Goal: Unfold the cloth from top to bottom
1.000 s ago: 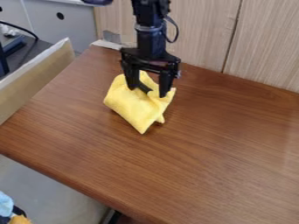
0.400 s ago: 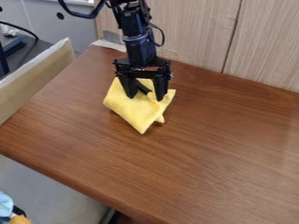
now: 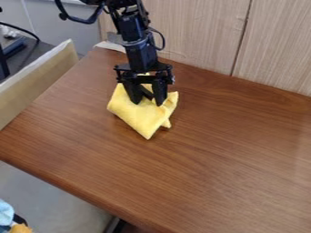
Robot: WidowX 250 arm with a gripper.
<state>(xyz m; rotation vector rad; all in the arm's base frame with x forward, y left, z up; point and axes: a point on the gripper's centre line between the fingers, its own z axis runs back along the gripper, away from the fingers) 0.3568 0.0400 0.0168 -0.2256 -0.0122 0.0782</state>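
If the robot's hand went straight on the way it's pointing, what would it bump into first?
The yellow cloth, right under the hand. It may be touching it already; depth is hard to judge. Below that comes the table.

Matt cloth (image 3: 141,117), smooth, faintly glossy wooden tabletop (image 3: 213,154)

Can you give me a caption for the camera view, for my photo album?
A black robot gripper over a folded yellow cloth on a brown wooden table.
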